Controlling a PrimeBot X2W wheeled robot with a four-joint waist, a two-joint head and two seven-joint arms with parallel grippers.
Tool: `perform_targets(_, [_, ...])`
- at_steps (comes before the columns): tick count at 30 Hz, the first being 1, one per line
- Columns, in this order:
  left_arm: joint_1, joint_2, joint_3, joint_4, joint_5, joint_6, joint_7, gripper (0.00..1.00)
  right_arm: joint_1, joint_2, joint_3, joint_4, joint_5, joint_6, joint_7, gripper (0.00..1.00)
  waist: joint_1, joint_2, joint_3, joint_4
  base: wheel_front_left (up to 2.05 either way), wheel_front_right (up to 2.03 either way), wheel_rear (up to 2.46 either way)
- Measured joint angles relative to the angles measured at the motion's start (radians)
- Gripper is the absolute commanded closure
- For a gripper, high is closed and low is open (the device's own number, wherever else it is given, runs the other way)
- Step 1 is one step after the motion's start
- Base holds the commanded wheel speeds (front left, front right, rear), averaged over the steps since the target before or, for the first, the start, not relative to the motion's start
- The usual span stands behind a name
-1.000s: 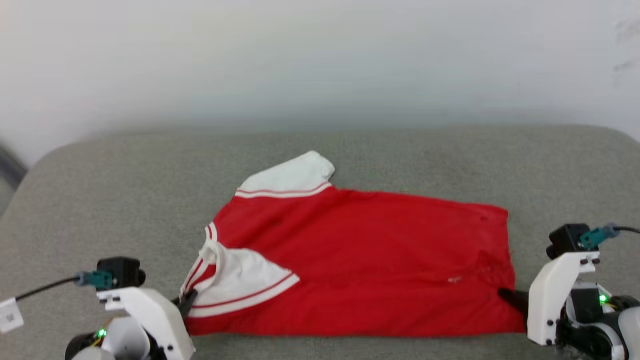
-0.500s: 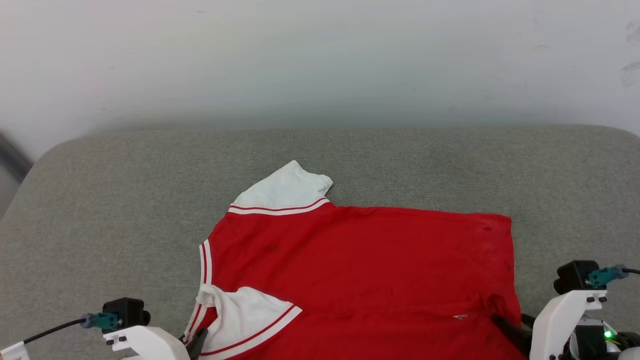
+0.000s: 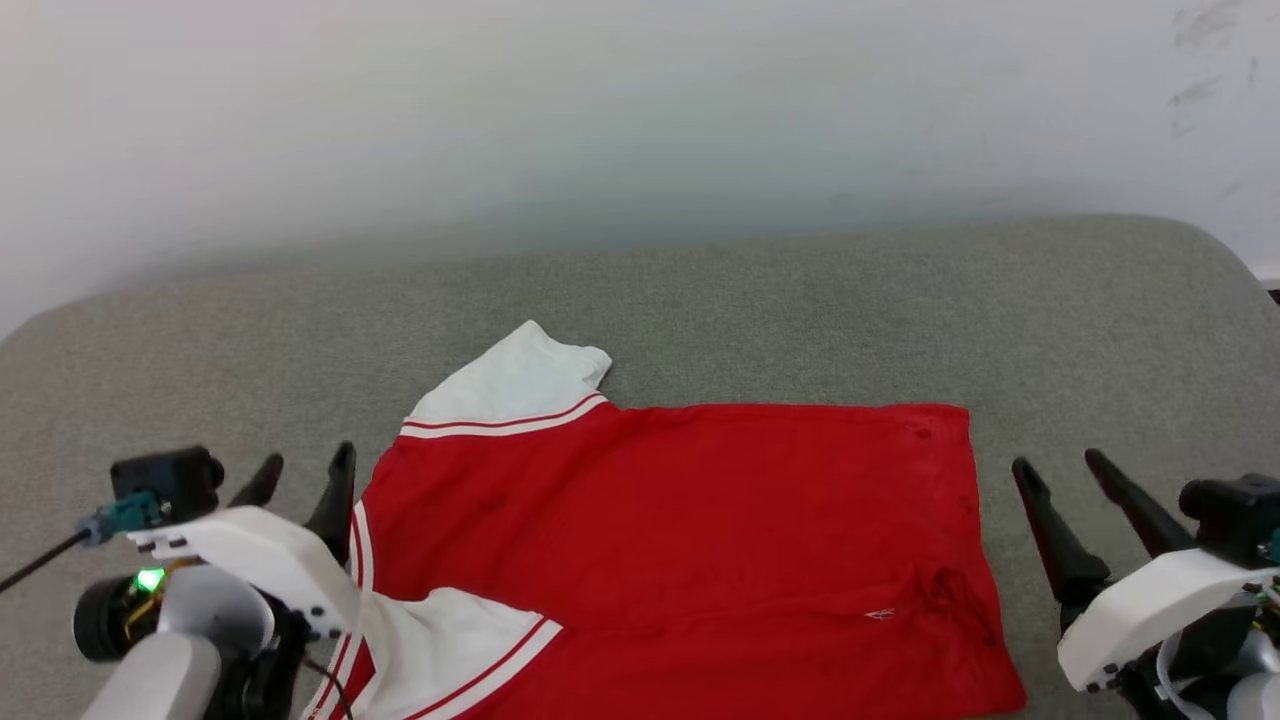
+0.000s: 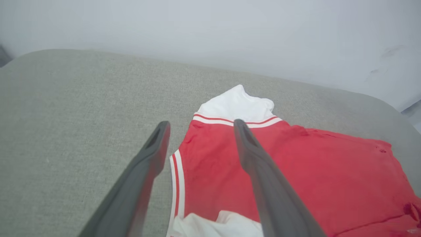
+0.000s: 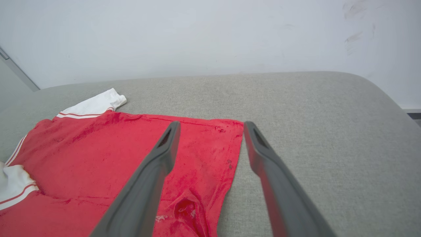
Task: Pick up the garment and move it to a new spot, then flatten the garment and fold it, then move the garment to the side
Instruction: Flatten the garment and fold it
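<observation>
The garment (image 3: 680,530) is lying mostly flat on the grey padded surface (image 3: 800,310), the left hand (image 3: 308,458) and right hand (image 3: 1058,462) hovering at its ends with jaws apart and empty, so folding is likely calling for drawing the far white sleeve inward gently.

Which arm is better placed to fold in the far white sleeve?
Probably left: the left tool, open, sits at the garment's collar end near that sleeve; the right tool is beyond the hem.
</observation>
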Motion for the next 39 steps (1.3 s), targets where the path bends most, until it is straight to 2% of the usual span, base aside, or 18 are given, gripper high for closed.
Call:
perform_targets(7, [-0.195, 0.010, 0.005, 0.039, 0.051, -0.005, -0.031, 0.00, -0.069, 0.028, -0.005, -0.086, -0.070, 0.000, -0.112, 0.00, 0.0001, 0.0000, 0.089, -0.038, 0.00, 0.00, 0.00])
perform_targets(14, [-0.438, 0.022, -0.019, 0.152, 0.058, -0.074, 0.043, 0.00, -0.159, 0.049, 0.024, -0.134, -0.086, 0.000, -0.143, 0.00, 0.0002, 0.0000, 0.221, -0.090, 0.00, 0.00, 0.00])
perform_targets(21, [-0.649, 0.061, -0.069, 0.307, 0.020, -0.171, 0.262, 0.00, -0.207, 0.060, 0.046, -0.120, -0.086, 0.000, -0.149, 0.00, 0.0003, 0.0000, 0.325, -0.156, 0.00, 0.00, 0.00])
perform_targets(27, [-0.764, 0.113, -0.128, 0.406, -0.014, -0.229, 0.529, 0.00, -0.227, 0.070, 0.063, -0.095, -0.081, 0.000, -0.157, 0.00, 0.0003, 0.0000, 0.379, -0.219, 0.00, 0.00, 0.00])
perform_targets(31, [-0.798, 0.149, -0.152, 0.451, -0.021, -0.229, 0.660, 0.00, -0.230, 0.077, 0.078, -0.078, -0.068, 0.000, -0.161, 0.00, 0.0003, 0.0000, 0.408, -0.256, 0.00, 0.00, 0.00])
perform_targets(38, [-0.830, 0.182, -0.162, 0.497, -0.023, -0.198, 0.761, 0.00, -0.245, 0.083, 0.096, -0.039, -0.037, 0.000, -0.170, 0.00, 0.0002, 0.0000, 0.451, -0.306, 0.00, 0.00, 0.00])
perform_targets(39, [-0.833, 0.183, -0.161, 0.503, -0.026, -0.195, 0.773, 0.49, -0.246, 0.083, 0.098, -0.032, -0.029, 0.000, -0.170, 0.00, 0.0002, 0.0000, 0.454, -0.311, 0.00, 0.00, 0.00])
